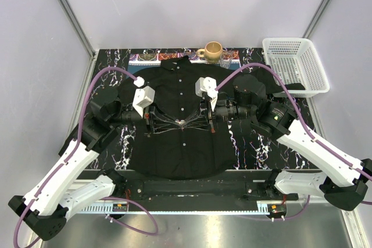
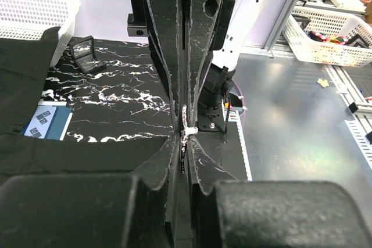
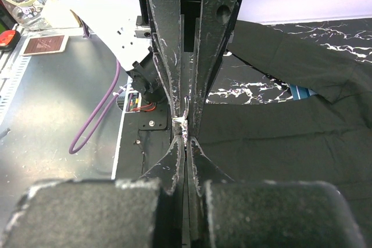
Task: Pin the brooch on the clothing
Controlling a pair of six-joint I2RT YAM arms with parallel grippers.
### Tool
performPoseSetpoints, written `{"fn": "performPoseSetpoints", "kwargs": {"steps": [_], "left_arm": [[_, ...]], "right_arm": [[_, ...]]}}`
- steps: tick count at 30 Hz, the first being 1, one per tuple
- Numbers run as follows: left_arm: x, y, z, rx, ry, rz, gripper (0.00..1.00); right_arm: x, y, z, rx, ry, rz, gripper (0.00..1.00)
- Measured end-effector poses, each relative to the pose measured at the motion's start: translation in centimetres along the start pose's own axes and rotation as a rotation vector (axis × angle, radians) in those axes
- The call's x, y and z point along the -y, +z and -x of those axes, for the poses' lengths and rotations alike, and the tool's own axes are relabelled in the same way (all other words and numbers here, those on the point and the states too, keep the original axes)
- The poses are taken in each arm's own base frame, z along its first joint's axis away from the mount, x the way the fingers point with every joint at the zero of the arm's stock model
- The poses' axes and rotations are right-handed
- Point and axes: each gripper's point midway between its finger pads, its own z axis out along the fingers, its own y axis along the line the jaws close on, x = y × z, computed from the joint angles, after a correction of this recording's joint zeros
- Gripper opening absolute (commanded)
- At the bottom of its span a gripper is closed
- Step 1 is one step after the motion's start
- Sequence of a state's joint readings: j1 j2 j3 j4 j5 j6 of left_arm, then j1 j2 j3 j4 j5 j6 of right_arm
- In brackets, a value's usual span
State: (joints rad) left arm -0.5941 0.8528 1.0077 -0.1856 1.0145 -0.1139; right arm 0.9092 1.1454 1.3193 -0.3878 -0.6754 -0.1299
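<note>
The clothing (image 1: 174,155), a black button-up shirt, lies flat on the marbled table with its collar at the far side. The brooch (image 1: 181,123), a tiny whitish ornament, is held in the air between my grippers' fingertips, above the shirt. The fingers of both grippers fan out from it. My left gripper (image 1: 150,123) is shut on the brooch. My right gripper (image 1: 210,119) is shut at the brooch too. In the left wrist view my left gripper (image 2: 185,135) is closed with a whitish speck at its tips. In the right wrist view my right gripper (image 3: 186,126) looks the same.
A white mesh basket (image 1: 293,65) stands at the back right, with the end of the shirt's right sleeve over its rim. A tan mug (image 1: 213,50) and a small glass (image 1: 226,57) stand behind the collar on a patterned mat (image 1: 145,57). A small black-framed object (image 2: 87,53) lies on the table.
</note>
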Motion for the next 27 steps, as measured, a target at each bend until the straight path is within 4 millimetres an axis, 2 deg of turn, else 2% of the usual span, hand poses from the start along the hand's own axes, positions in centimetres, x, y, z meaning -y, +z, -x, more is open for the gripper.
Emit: {"fn": "performPoseSetpoints", "kwargs": {"steps": [4, 7, 10, 11, 12, 13, 14, 15, 19, 22, 27], "left_arm": [[0.0, 0.0, 0.0, 0.0, 0.003, 0.003, 0.09], [-0.1, 0.0, 0.0, 0.0, 0.003, 0.003, 0.0], [0.0, 0.0, 0.0, -0.001, -0.002, 0.002, 0.0], [0.0, 0.0, 0.1, 0.0, -0.004, 0.002, 0.0], [0.1, 0.0, 0.1, 0.0, -0.008, 0.002, 0.0], [0.1, 0.0, 0.1, 0.0, -0.012, 0.003, 0.0], [0.1, 0.0, 0.2, 0.0, -0.02, 0.005, 0.0], [-0.2, -0.1, 0.2, 0.001, -0.026, 0.016, 0.0], [-1.9, -0.8, -0.1, -0.008, -0.093, 0.081, 0.0], [-3.9, -2.5, -0.1, 0.004, -0.176, 0.178, 0.0], [-6.3, -5.2, 0.8, 0.028, -0.25, 0.31, 0.0]], "right_arm": [[-0.1, 0.0, 0.0, 0.001, 0.021, -0.001, 0.0], [-0.1, 0.0, 0.0, 0.001, 0.035, -0.002, 0.0], [-0.1, 0.0, 0.1, 0.003, 0.048, -0.003, 0.0], [-0.1, 0.0, 0.1, 0.005, 0.051, -0.004, 0.07], [-0.1, 0.0, 0.2, 0.006, 0.054, -0.004, 0.32], [-0.1, 0.0, 0.2, 0.006, 0.059, -0.004, 0.45], [-0.1, 0.0, 0.2, 0.007, 0.071, -0.008, 0.52], [-0.1, 0.1, 0.3, 0.012, 0.074, -0.009, 0.64], [0.5, 0.0, 0.9, 0.024, 0.075, -0.05, 0.87], [1.5, -0.6, 0.9, 0.018, 0.07, -0.118, 0.89], [3.9, -2.2, -0.2, -0.044, 0.013, -0.24, 0.91]]}}
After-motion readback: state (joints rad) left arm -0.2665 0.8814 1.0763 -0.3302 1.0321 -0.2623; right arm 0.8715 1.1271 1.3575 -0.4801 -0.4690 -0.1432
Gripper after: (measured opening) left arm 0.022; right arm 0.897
